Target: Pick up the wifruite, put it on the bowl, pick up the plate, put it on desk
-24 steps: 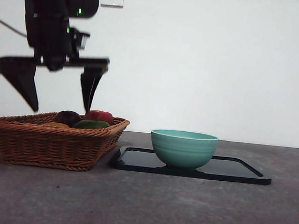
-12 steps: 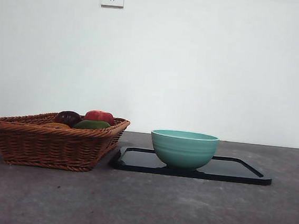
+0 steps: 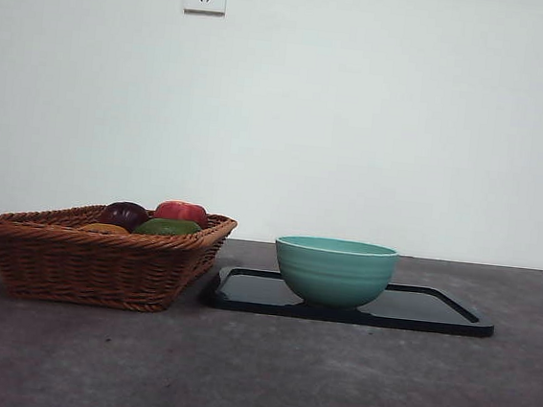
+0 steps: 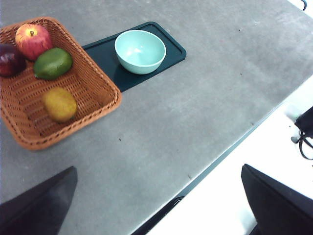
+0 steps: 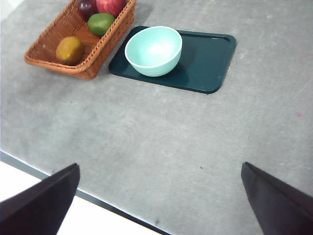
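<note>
1. Your wifruite [image 4: 59,104] was a small, smooth, orange-yellow oval, lying in the wicker basket [image 4: 98,93] at about 7 o'clock from the green fruit [image 4: 53,63].
2. The teal bowl [image 5: 153,50] sat empty on the dark tray [image 5: 208,61].
3. Your left end effector [image 4: 156,205] and right end effector [image 5: 159,205] hung released, high above the tabletop [image 5: 161,127].

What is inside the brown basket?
The basket holds four fruits: a red apple, a dark purple fruit, a green one and the orange-yellow fruit. Anything beneath them is hidden.
</note>
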Tool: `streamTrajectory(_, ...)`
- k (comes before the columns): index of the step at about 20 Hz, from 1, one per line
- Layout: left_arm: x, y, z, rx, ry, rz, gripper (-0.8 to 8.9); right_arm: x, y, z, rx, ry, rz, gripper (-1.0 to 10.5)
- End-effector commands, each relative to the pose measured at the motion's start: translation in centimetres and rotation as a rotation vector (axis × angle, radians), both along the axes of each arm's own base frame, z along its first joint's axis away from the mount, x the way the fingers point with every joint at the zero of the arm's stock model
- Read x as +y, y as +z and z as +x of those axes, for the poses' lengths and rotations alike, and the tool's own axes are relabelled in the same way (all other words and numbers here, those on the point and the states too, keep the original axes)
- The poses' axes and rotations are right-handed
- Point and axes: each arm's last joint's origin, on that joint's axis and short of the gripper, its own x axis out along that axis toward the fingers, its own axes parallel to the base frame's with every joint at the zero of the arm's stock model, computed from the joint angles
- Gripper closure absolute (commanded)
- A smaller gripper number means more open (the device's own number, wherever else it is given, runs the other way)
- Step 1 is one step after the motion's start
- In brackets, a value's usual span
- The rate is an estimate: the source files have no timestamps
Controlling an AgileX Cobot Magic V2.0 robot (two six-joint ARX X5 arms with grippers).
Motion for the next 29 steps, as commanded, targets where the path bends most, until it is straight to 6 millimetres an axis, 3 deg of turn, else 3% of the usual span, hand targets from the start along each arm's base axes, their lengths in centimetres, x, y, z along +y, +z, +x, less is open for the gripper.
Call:
streamTrajectory(1,0.5,-1.3,-0.8,-0.001,-0.02,-0.013,2.8,0.1,0.4,0.2,-0.007,-0.026,0.062,4.0)
streamTrajectory(6,0.8,-4.0,-1.6,0.02,-0.071,-0.056,2.8,0.8,0.8,1.2,0.021,-0.025,0.077,4.0)
streamTrajectory(10,0.8,-3.8,-1.6,-0.011,-0.072,-0.077,2.8,2.9,1.1,4.6,0.123,-0.004,0.053,4.0)
streamTrajectory(22,1.2,-3.8,-2.1,-0.042,-0.076,-0.09,2.81,12.2,-2.8,20.9,0.463,-0.009,-0.118,4.0)
streamTrajectory(29,1.2,-3.8,-2.1,-0.043,-0.077,-0.09,2.81,14.2,-4.3,28.9,0.552,-0.013,-0.122,4.0)
